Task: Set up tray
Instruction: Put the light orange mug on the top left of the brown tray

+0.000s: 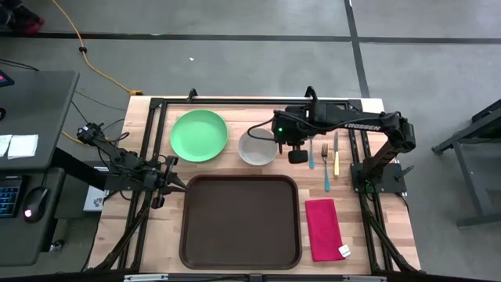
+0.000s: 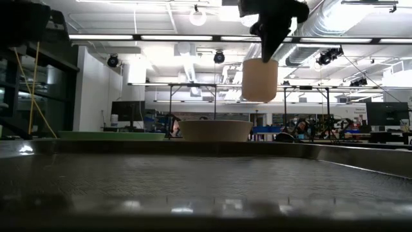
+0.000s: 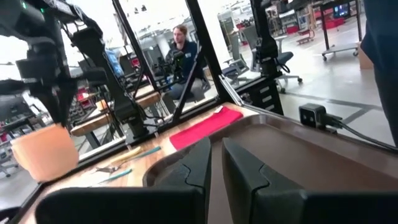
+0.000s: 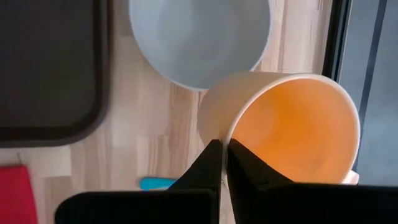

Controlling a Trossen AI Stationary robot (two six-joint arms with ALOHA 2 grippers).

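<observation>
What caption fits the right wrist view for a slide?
Right gripper pinches the orange cup's rim above the table, beside the bowl.

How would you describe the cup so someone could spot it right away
Find the big brown tray and look past its far right corner, by the grey bowl. The cup hangs above the wood, pinched at its rim by the right gripper. It alone is orange and lifted.

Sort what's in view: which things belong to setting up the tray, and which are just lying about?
Job:
tray, empty
cup, held aloft by right gripper
plate
bowl
fork
knife
blue utensil
napkin

Lying about:
mouse, on side desk
yellow cable, on floor
</observation>
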